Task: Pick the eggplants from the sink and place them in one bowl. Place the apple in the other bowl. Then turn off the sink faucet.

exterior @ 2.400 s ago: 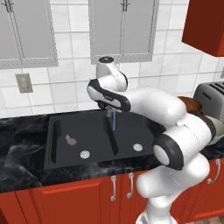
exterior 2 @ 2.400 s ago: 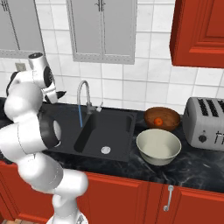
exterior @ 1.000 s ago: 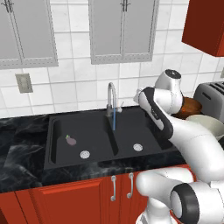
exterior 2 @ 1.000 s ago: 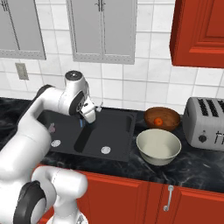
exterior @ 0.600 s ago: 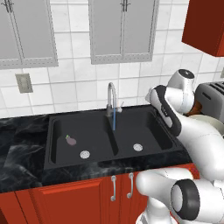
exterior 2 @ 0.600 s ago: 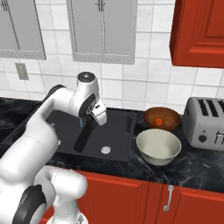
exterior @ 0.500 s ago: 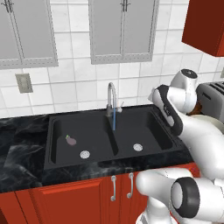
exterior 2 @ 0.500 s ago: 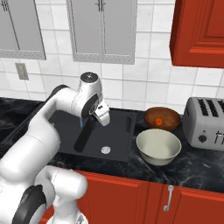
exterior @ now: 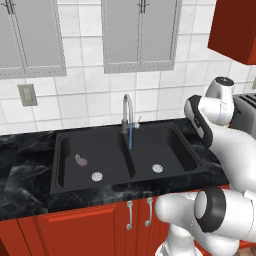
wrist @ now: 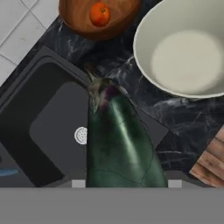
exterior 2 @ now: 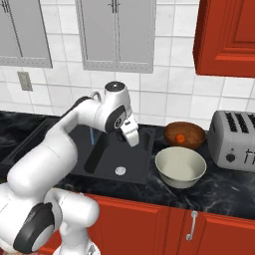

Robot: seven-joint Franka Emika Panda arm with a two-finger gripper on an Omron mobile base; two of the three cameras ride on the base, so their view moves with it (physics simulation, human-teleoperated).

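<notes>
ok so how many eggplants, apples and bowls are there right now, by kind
eggplants: 2, a dark one held in the gripper, a pale purple one in the sink
apples: 1, apple in the brown bowl
bowls: 2, brown bowl and cream bowl
total: 5

Even bright rendered light; soft shadows; slightly coarse, no glare

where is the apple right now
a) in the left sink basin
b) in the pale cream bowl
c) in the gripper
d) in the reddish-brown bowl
d: the apple sits inside the reddish-brown bowl, while the pale cream bowl beside it holds nothing and the gripper carries a dark eggplant.
</notes>
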